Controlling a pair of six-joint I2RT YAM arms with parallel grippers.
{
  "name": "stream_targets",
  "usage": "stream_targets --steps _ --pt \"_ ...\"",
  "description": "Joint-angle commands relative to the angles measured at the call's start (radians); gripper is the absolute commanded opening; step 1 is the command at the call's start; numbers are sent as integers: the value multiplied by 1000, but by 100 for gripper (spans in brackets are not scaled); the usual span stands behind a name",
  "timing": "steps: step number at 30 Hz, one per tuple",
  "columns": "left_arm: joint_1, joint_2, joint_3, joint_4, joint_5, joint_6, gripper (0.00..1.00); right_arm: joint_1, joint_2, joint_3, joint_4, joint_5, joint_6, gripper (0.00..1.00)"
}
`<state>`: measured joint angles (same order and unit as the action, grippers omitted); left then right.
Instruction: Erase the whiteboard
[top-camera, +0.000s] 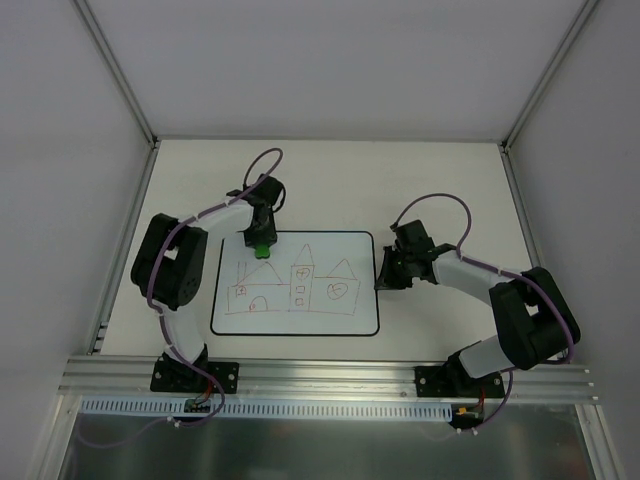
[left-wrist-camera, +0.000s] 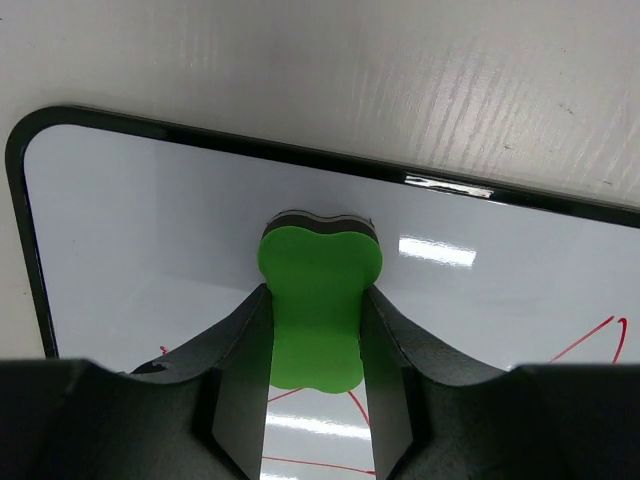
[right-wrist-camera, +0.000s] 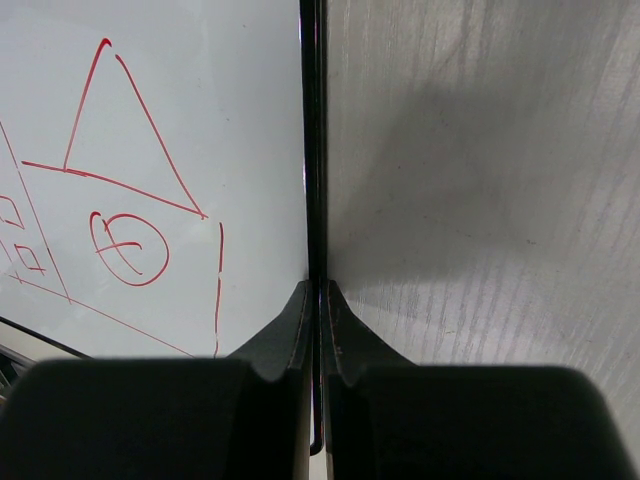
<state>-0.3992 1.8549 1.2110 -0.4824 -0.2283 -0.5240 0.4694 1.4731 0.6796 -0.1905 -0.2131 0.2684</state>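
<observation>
The whiteboard (top-camera: 295, 322) lies flat on the pale surface (top-camera: 440, 190), between the two arms and a little nearer to the left one. It is a white rectangle with a thin black border and rounded corners, and its long sides run left to right. Its face is glossy, and the left wrist view shows bright reflections on it.

A thin red line drawing (top-camera: 290, 285) covers most of the face. It shows a row of houses: a low one on the left with a triangular roof and a small square window, a narrow one in the middle with a pointed roof and small squares one above the other, and one on the right with a triangular roof and a circle with a cross inside. The lines look complete and not smeared.

The left fingers (top-camera: 261, 238) are closed on a green eraser (left-wrist-camera: 318, 300) and grip it on both sides. Its dark underside is down on the white face, just inside the far border and left of the middle.

The right fingers (top-camera: 385, 272) are pressed fully together and hold nothing. Their tips are at the right border of the board. I cannot tell whether they press on it.
</observation>
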Motion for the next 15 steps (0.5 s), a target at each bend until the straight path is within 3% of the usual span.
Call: stream_targets --steps 1,8,15 --pt "14 24 -74 -50 44 -48 0 9 39 -25 -76 89 -35 0" --pt "103 -108 -175 -87 32 -71 0 8 32 -28 -75 87 -31 0" --pt "114 -190 -310 -101 43 -126 0 9 24 -31 -75 83 -31 0"
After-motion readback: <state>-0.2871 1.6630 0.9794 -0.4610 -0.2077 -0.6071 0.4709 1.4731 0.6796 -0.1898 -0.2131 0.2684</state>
